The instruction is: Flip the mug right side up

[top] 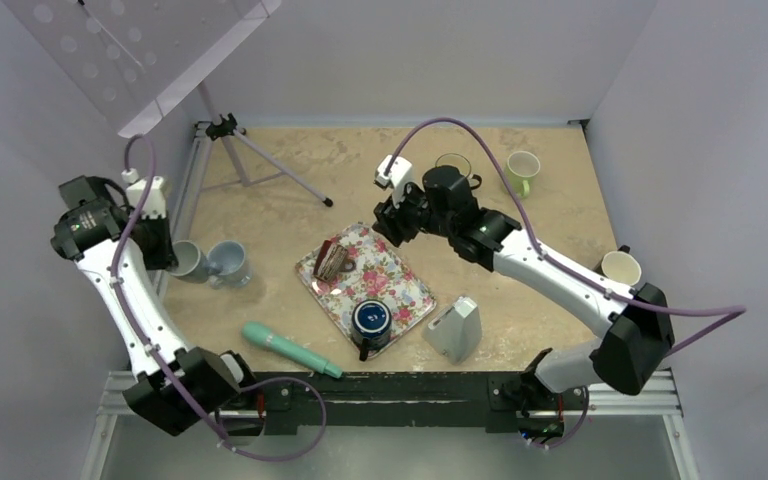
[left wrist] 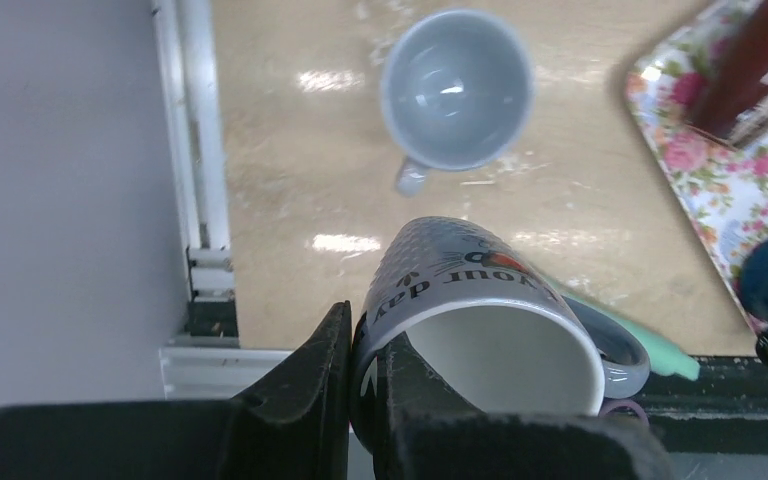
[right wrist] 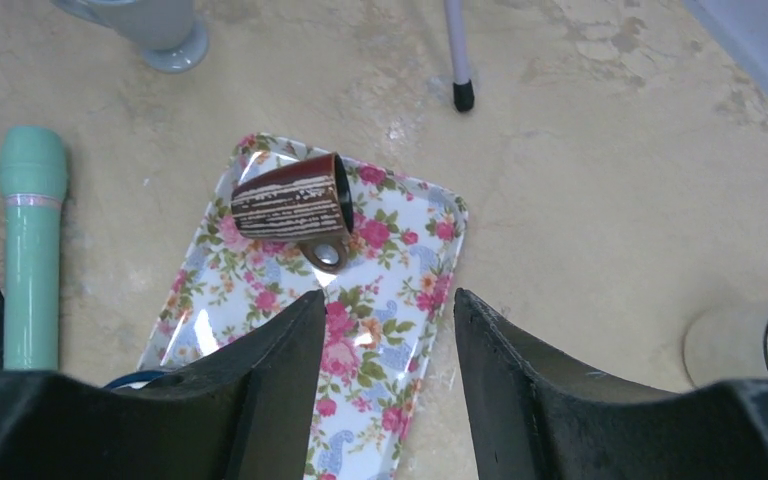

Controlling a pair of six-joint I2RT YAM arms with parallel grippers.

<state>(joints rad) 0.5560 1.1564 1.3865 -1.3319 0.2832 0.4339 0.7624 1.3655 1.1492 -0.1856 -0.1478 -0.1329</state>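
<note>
Our left pincer [left wrist: 365, 347] pinches the rim of the grey mug [left wrist: 470, 285], one finger inside and one outside. The mug is at the left side of the bench [top: 360, 160], tipped. Its mouth faces the pincer and its bottom points away. Our right pincer [right wrist: 388, 305] is spread wide, well apart.

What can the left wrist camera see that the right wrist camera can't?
Only the left wrist view shows the printed mug, its wall pinched by the left gripper. Only the right wrist view shows the tripod foot and a cream mug. Both show the flowery tray, the brown mug lying on it, and the teal torch.
</note>
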